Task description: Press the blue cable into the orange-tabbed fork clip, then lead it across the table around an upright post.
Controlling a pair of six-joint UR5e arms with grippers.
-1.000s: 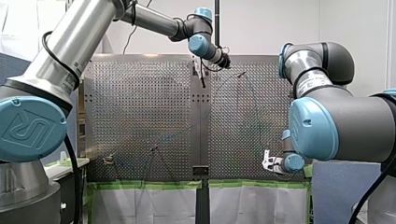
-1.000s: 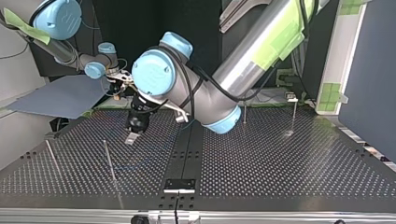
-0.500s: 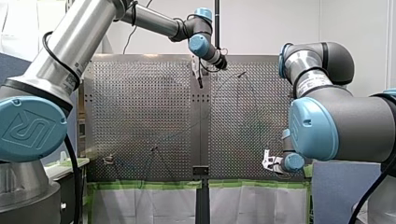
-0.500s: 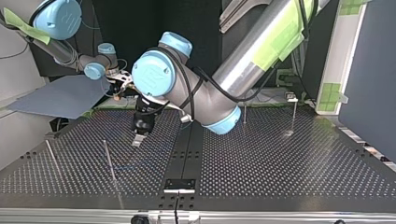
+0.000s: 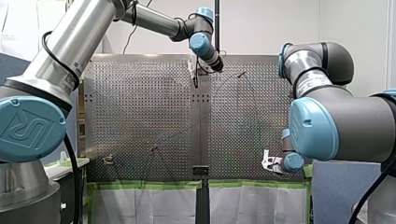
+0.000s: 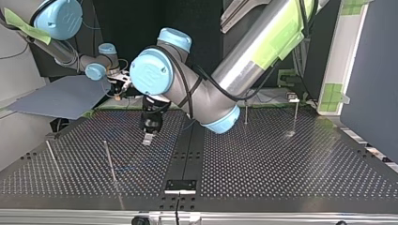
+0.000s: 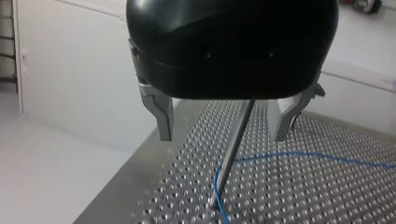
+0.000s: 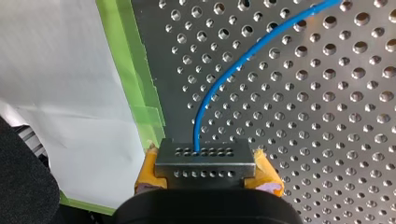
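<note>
My left end effector hangs over the counter with its metal fingers spread. An upright post stands between them, touching neither. The blue cable lies on the counter and bends right at the post's foot. My right end effector, by the green tape at the counter's edge, has its yellow pads pressed against a metal block at the end of the cable, which curves away over the holes.

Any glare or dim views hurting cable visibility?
Right wrist view: evenly lit, blue cable stands out. Left wrist view: table glints, cable readable beside the post. Front view: bright sheen, cable faint. Top view: dark table, cable barely shows.
</note>
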